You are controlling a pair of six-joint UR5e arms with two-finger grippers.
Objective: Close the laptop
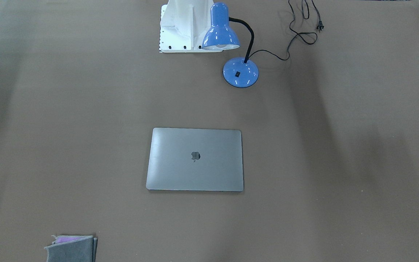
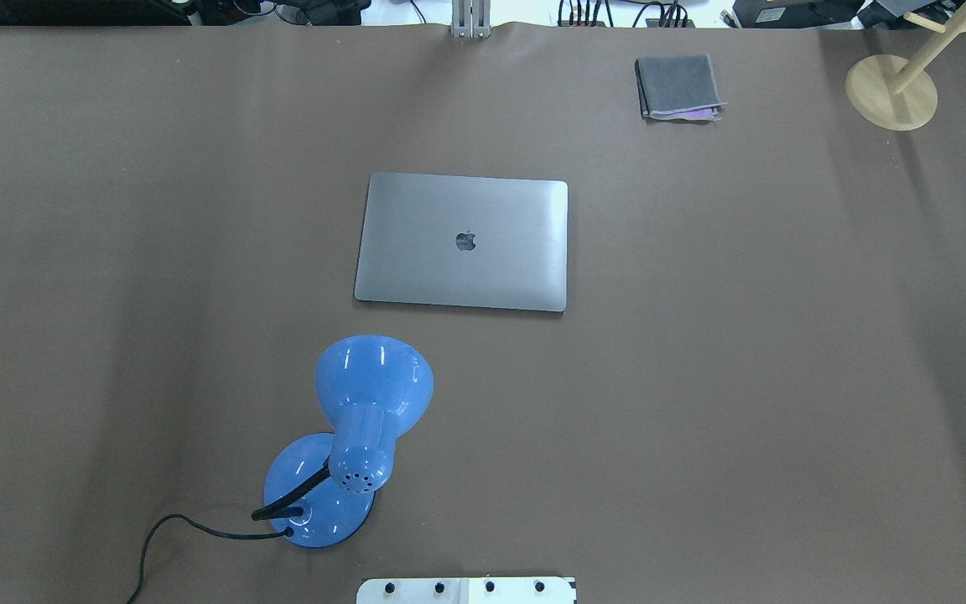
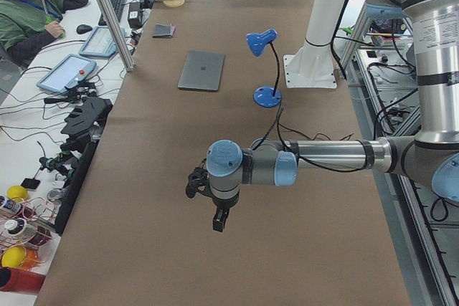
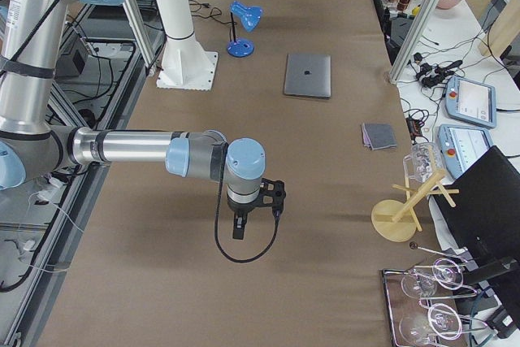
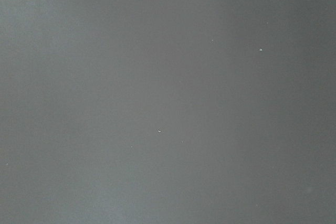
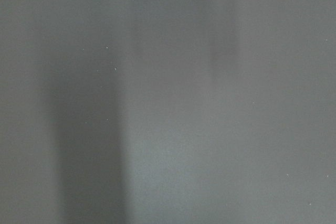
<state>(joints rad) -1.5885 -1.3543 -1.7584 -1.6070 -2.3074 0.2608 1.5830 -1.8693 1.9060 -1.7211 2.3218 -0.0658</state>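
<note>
Near the centre of the overhead view, the laptop (image 2: 462, 242) lies flat on the brown tabletop (image 2: 785, 377), lid down and apple logo facing up. The front-facing view tells me the same. The grey lid sits flush on the base along its lower edge, with no screen or keys showing and no gap that I can make out. Judging by how it lies, the closing looks done, and I see nothing left to do to the laptop itself.

Neither arm is near it. The left hand (image 3: 217, 220) hangs over bare tabletop in the lower middle of the left side view, pointing down, well apart from the laptop far up the frame. The right hand (image 4: 238, 229) hangs likewise in the lower middle of the right side view. Both show only in those side views, so I cannot tell whether their fingers are spread or closed. The two wrist views give only a blurred, plain surface.

A blue desk lamp (image 2: 349, 445) stands below and left of the laptop in the overhead view, its cord trailing to the lower left. A folded grey cloth (image 2: 677, 86) lies at the upper right, well apart from the laptop.
</note>
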